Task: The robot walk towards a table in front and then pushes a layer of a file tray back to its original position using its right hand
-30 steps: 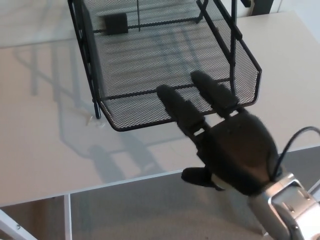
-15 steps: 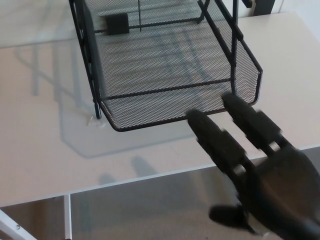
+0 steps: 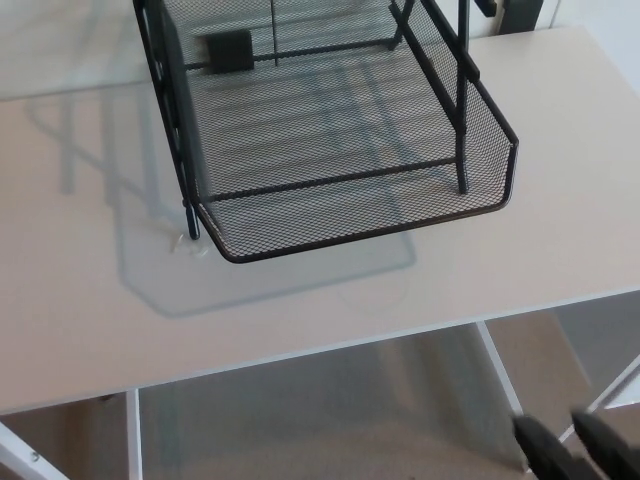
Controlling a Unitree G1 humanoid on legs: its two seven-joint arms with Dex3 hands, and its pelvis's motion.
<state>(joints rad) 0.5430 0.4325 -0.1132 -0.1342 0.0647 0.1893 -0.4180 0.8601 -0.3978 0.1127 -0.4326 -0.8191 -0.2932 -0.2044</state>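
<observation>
No legible text on the file tray (bare mesh).

Right hand — two thick black fingertips, apparently matte.

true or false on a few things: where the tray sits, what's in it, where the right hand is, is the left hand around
1. The black mesh file tray stands on the white table. True.
2. The right hand presses the tray's front rim. False: only its fingertips show at the lower right corner, clear of the tray.
3. The tray's bottom layer is stacked with papers. False: bare mesh shows.
4. The left hand is out of view. True.
</observation>
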